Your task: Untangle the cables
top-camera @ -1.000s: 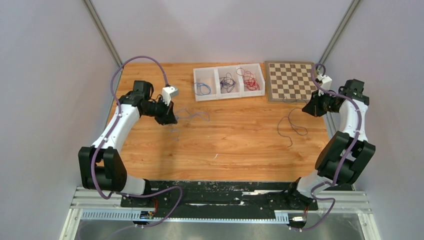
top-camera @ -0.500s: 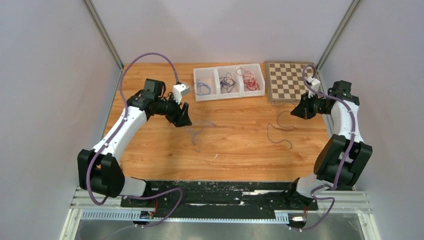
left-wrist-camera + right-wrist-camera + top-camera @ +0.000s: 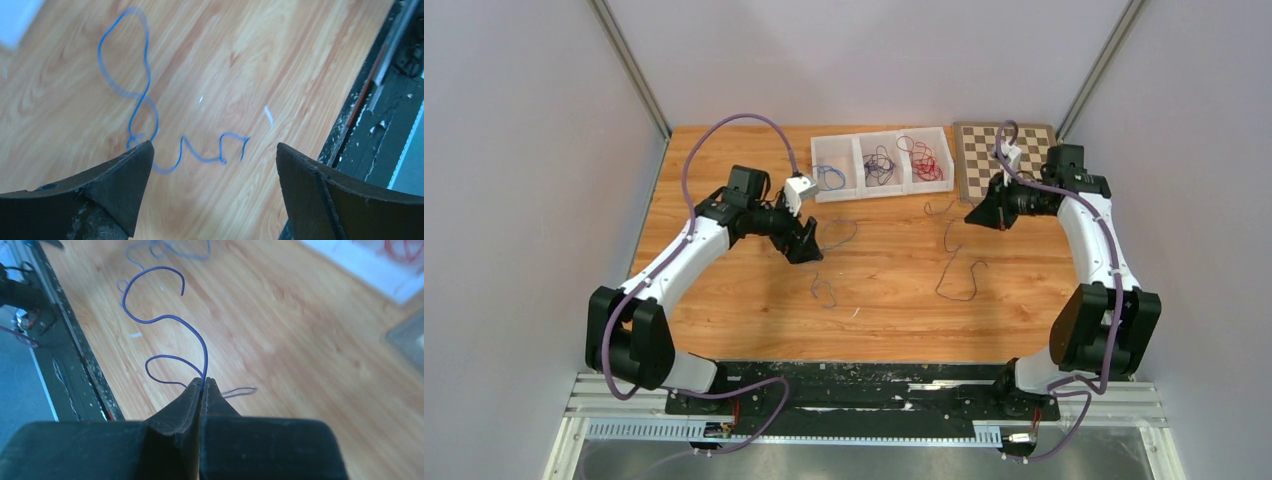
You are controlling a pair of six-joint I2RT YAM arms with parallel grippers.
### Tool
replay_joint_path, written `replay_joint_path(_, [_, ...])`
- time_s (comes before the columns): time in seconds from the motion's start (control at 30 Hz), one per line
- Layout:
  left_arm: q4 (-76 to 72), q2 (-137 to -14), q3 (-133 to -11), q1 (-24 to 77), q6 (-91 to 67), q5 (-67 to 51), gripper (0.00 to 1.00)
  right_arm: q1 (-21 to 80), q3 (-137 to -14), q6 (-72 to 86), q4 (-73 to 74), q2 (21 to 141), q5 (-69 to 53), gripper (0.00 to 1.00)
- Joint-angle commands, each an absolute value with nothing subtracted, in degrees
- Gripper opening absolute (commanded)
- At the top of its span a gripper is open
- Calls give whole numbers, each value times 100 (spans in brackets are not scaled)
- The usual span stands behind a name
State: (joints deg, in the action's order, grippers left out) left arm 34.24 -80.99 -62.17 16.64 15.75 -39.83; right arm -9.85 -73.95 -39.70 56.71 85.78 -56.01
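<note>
The left gripper (image 3: pixel 214 150) has its jaws spread wide with nothing between them. In the left wrist view a blue wire (image 3: pixel 148 70) lies loose on the wooden tabletop (image 3: pixel 280 60) below them. It makes a long loop farther out, then runs back in small squiggles across the gap between the two fingertips. One bend passes right at the tip of the left-hand finger (image 3: pixel 125 175), but whether they touch cannot be told. From the top view the left gripper (image 3: pixel 807 243) sits left of centre, with the blue wire (image 3: pixel 824 290) trailing toward the near edge.

The right gripper (image 3: pixel 202 382) has its jaws pressed fully together, pinching a dark purple wire (image 3: pixel 165 316) partway along. The wire rises from the tips and curls away in an S-shaped bend, lifted clear of the wood near the grip. In the top view the right gripper (image 3: pixel 977 215) is just in front of the chessboard (image 3: pixel 1004 160), and the dark purple wire (image 3: pixel 945 265) snakes from it toward the near edge, well apart from the blue one.

At the far edge a white three-compartment tray (image 3: pixel 879 193) holds blue wires (image 3: pixel 829 178) in its left compartment, dark wires (image 3: pixel 879 165) in the middle and red wires (image 3: pixel 929 165) on the right.
</note>
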Motion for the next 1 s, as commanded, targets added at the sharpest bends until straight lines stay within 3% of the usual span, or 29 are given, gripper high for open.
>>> replay_joint_path(0.0, [1763,-7691,-6284,2322,1440,-4656,100,-578,-8350,-3069,5108,8307,-6575,0])
replay_joint_path(0.23, [466,-8274,-6521,3460,1096,-4291,100,-34,-8891,-1402,3847,8245,-6763,0])
replay_joint_path(0.6, [-1110,-9119,-6892,4057,483,-3476,99,403,-9143,513,2467,8022,-6717,0])
replay_joint_path(0.7, [-1191,-9215,-6952,4069,400,-3338,86,413,-9261,891,2168,8020,-6666,0])
replay_joint_path(0.8, [-1335,-9146,-6941,4081,234,-3199,58,406,-9350,1089,2039,8034,-6618,0])
replay_joint_path(0.87, [-1448,-9101,-6946,4086,138,-3052,48,408,-9333,1241,1941,8051,-6619,0])
replay_joint_path(0.9, [-1500,-9087,-6954,4091,109,-3016,48,407,-9320,1308,1889,8062,-6623,0])
replay_joint_path(0.97, [-1528,-9099,-7024,4106,84,-2904,62,411,-9285,1420,1802,8075,-6631,0])
